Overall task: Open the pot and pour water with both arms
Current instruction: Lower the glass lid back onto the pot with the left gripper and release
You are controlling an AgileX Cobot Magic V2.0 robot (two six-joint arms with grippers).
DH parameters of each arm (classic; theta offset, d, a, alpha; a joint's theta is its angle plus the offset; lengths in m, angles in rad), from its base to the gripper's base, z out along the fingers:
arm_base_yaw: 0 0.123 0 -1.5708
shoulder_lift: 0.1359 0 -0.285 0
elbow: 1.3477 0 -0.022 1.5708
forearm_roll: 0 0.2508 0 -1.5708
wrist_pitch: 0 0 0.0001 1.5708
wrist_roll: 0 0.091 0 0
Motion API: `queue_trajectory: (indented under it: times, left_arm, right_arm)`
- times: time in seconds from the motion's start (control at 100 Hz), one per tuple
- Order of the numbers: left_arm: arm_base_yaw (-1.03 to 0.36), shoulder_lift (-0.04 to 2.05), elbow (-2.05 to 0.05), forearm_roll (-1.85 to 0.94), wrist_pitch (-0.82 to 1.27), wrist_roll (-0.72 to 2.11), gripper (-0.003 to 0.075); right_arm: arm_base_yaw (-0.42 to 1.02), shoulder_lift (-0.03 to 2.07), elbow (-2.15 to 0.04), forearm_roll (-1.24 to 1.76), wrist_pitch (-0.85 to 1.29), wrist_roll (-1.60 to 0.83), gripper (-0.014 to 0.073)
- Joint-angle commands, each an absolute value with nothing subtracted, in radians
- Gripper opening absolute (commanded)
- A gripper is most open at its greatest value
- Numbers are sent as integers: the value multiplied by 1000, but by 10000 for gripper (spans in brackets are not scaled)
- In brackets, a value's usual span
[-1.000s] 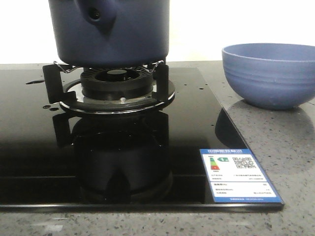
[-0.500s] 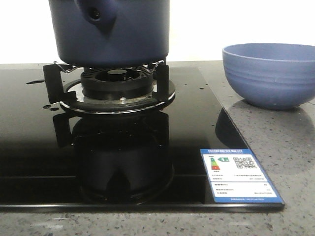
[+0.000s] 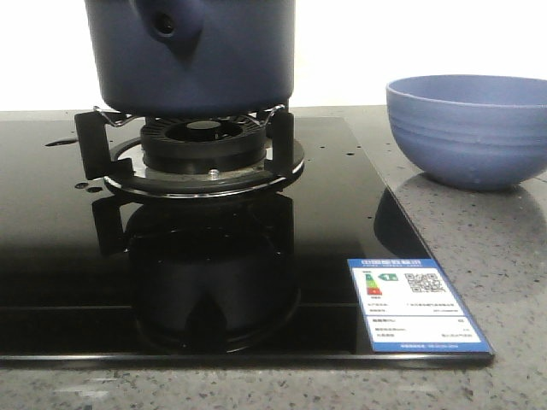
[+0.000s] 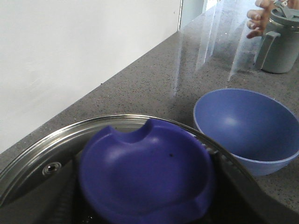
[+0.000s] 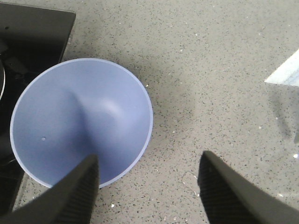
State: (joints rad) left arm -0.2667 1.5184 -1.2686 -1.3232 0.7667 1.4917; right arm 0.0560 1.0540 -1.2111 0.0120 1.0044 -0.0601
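Note:
The dark navy pot [image 3: 197, 60] sits on the burner stand [image 3: 205, 145], its handle socket [image 3: 167, 24] facing the camera. Its top is cut off in the front view. In the left wrist view, the pot's glass lid with a steel rim [image 4: 42, 144] is on, and the lid's blue knob [image 4: 145, 163] fills the gap in my left gripper [image 4: 145, 186], whose dark fingers lie against both sides of it. My right gripper [image 5: 148, 163] is open and empty above the counter, beside the light-blue bowl [image 5: 70, 126].
The light-blue ribbed bowl [image 3: 466, 128] stands on the grey speckled counter right of the black glass cooktop [image 3: 325, 213], which has a label sticker [image 3: 414, 303]. Beyond the bowl, a person's hand [image 4: 258, 18] is at a grey jug [image 4: 280, 46].

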Motion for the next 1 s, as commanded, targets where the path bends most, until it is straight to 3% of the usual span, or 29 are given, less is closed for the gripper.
queue_trajectory:
  times: [0.0, 0.15, 0.37, 0.47, 0.99]
  left_arm:
    - [-275, 1480, -1307, -1374, 780, 1489, 356]
    - [-275, 1480, -1307, -1359, 780, 1482, 374]
    - [-275, 1478, -1307, -1359, 785, 1464, 566]
    - [-273, 1468, -1307, -1362, 795, 1464, 610]
    - [-120, 1245, -1307, -1381, 800, 1405, 584]
  right_arm:
    - [50, 1034, -1236, 11, 949, -70, 419]
    - [50, 1034, -1236, 11, 949, -70, 419]
    - [50, 1034, -1236, 11, 951, -70, 419]
    - [50, 1034, -1236, 11, 951, -70, 419]
    - [50, 1034, -1236, 62, 897, -70, 419]
